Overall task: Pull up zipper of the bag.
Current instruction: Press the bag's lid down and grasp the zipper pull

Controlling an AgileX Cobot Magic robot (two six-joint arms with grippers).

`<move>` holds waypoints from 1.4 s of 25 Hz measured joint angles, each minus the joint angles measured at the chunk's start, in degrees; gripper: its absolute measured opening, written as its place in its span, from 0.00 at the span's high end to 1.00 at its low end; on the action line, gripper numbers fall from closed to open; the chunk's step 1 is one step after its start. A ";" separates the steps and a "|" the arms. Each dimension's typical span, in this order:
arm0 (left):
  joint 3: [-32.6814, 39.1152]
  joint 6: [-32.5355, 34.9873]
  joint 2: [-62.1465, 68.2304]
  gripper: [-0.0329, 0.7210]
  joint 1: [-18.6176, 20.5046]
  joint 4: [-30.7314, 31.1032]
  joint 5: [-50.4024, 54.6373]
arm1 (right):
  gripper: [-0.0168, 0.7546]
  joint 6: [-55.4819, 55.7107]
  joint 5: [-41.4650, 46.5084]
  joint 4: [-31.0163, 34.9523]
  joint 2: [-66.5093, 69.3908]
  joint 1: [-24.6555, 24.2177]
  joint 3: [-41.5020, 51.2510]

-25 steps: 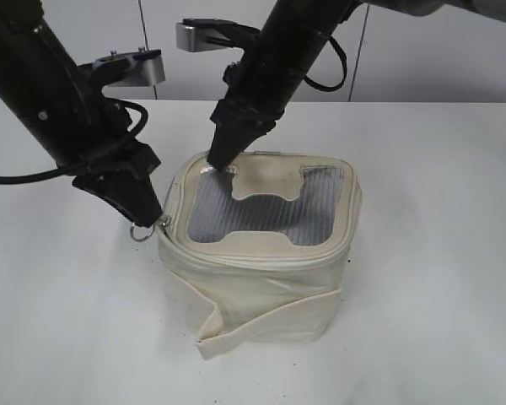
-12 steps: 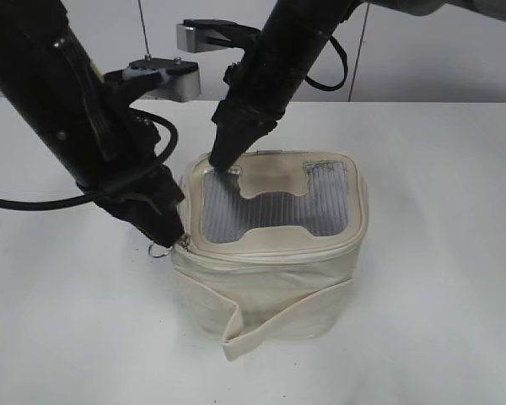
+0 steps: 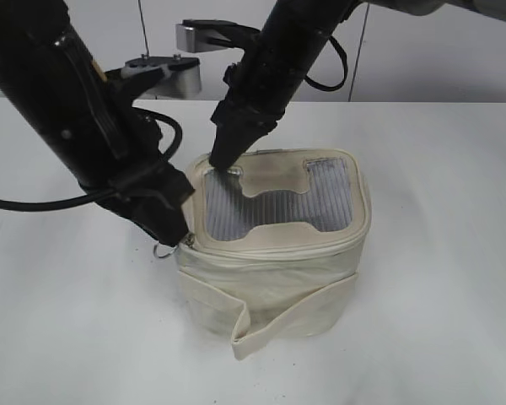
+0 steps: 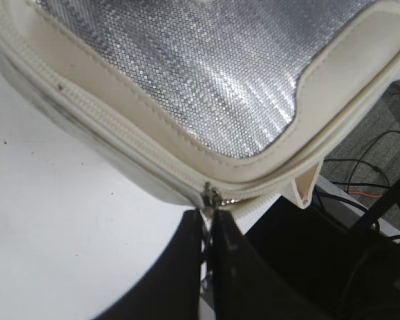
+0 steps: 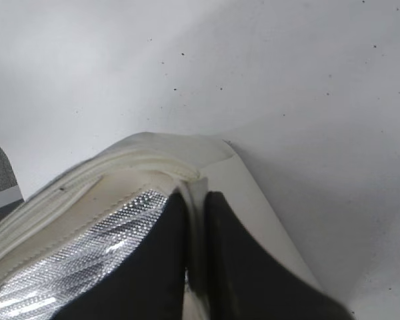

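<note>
Zipper point(image 4: 113, 127) slider, in left gripper's point(image 3: 179, 236) jaws, has moved slightly right.

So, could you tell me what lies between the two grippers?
In the exterior view, only the bag's grey mesh corner and cream rim separate the left gripper from the right gripper.

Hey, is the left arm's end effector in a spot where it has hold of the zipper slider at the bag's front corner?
Probably yes: the left end effector is shut right at the slider on the bag, nothing in between.
</note>
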 joint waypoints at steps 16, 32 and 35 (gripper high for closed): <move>-2.20 -6.74 -4.00 0.95 -0.50 3.51 0.62 | 0.91 1.05 0.00 0.27 -0.30 -0.17 -0.53; -1.94 -7.05 -2.02 0.95 -0.57 2.13 1.80 | 0.91 1.17 0.00 0.73 -0.30 0.00 -0.42; -1.94 -7.05 -2.02 0.95 -0.57 2.13 1.48 | 0.91 1.18 0.00 0.61 -0.30 0.00 -0.42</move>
